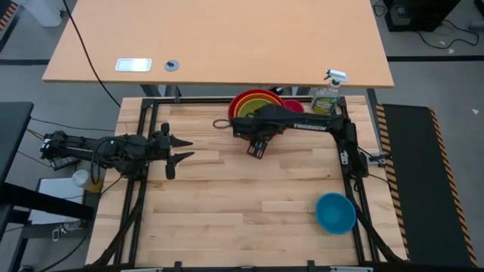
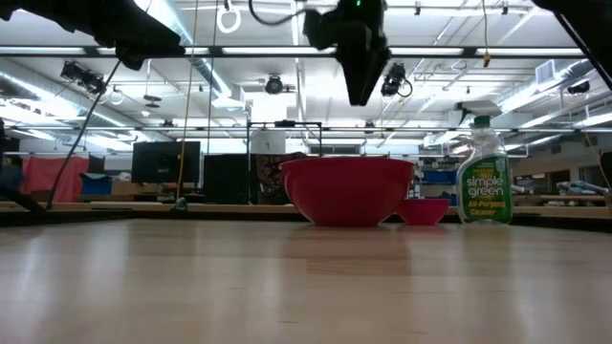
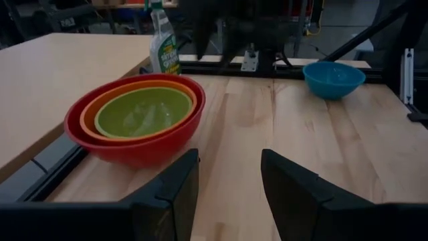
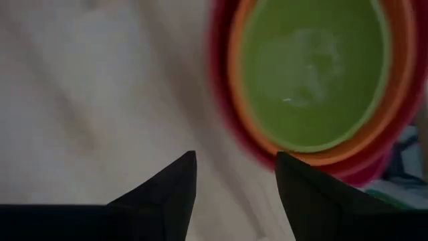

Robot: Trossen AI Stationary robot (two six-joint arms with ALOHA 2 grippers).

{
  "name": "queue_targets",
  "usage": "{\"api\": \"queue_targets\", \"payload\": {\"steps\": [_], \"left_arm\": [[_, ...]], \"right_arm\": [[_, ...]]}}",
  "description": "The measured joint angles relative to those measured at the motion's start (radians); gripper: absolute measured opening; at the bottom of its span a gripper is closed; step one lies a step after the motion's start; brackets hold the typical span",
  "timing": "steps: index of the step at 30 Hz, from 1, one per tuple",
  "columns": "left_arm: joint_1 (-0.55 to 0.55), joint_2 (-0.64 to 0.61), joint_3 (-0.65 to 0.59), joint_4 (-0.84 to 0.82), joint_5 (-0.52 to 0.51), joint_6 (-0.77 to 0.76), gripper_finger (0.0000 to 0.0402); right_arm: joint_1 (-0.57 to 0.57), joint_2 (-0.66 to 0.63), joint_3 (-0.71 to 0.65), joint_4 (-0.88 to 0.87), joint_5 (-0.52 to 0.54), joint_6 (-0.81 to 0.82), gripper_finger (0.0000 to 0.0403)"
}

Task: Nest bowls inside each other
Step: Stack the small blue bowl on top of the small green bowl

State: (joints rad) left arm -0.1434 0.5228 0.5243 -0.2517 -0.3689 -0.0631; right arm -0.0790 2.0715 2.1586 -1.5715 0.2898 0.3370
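A stack of bowls stands on its base at the middle of the table's far edge: the red bowl (image 1: pixel 240 100) (image 3: pixel 134 144) holds the orange one (image 3: pixel 91 110), which holds the lime green one (image 3: pixel 142 110) (image 4: pixel 311 73). The small pink bowl (image 1: pixel 293 105) (image 2: pixel 424 210) sits on the table just right of the stack. The blue bowl (image 1: pixel 335 212) (image 3: pixel 333 78) sits alone near the right front corner. My right gripper (image 1: pixel 257 149) (image 4: pixel 235 171) hangs open and empty above the table, pointing down just in front of the stack. My left gripper (image 1: pixel 178 151) (image 3: pixel 229 181) waits open at the left side.
A green spray bottle (image 1: pixel 327 94) (image 2: pixel 483 177) stands at the far right, right of the pink bowl. A small dark loop (image 1: pixel 220 124) hangs from my right gripper. A tan desk (image 1: pixel 219 38) lies beyond the far edge. Bare wood (image 1: pixel 242 196) spans the middle and near side.
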Motion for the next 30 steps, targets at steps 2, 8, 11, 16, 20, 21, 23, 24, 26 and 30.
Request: {"api": "queue_targets", "payload": {"steps": [2, 8, 11, 16, 20, 21, 23, 24, 26, 30], "left_arm": [[0.000, 0.000, 0.000, -0.008, 0.000, -0.006, 0.0165], [0.000, 0.000, 0.000, -0.016, 0.000, -0.038, 0.0165], [0.000, 0.001, 0.000, -0.016, 0.000, -0.042, 0.0165], [0.000, 0.001, 0.000, -0.016, 0.000, -0.042, 0.0165], [0.000, 0.000, 0.000, -0.003, 0.000, -0.040, 0.0165], [0.000, 0.000, 0.000, -0.001, 0.000, -0.035, 0.0165], [0.000, 0.000, 0.000, 0.005, 0.000, -0.027, 0.0165], [0.000, 0.000, 0.000, 0.007, 0.000, -0.027, 0.0165], [0.000, 0.001, 0.000, 0.014, 0.000, -0.020, 0.0165], [0.000, 0.000, 0.000, 0.028, -0.001, -0.002, 0.0165]], "right_arm": [[0.045, -0.005, 0.000, 0.000, -0.035, 0.034, 0.0209], [0.194, -0.006, 0.000, 0.000, -0.197, 0.114, 0.0208], [0.260, -0.006, 0.000, 0.000, -0.237, 0.164, 0.0205], [0.330, -0.060, -0.090, 0.001, -0.215, 0.218, 0.0194], [0.351, -0.161, -0.258, 0.004, -0.147, 0.301, 0.0187], [0.356, -0.194, -0.301, 0.008, -0.148, 0.335, 0.0186], [0.370, -0.267, -0.394, 0.029, -0.161, 0.417, 0.0185], [0.378, -0.303, -0.440, 0.040, -0.179, 0.474, 0.0185], [0.394, -0.366, -0.532, 0.046, -0.216, 0.609, 0.0186], [0.425, -0.457, -0.699, 0.046, -0.394, 0.857, 0.0193]]}}
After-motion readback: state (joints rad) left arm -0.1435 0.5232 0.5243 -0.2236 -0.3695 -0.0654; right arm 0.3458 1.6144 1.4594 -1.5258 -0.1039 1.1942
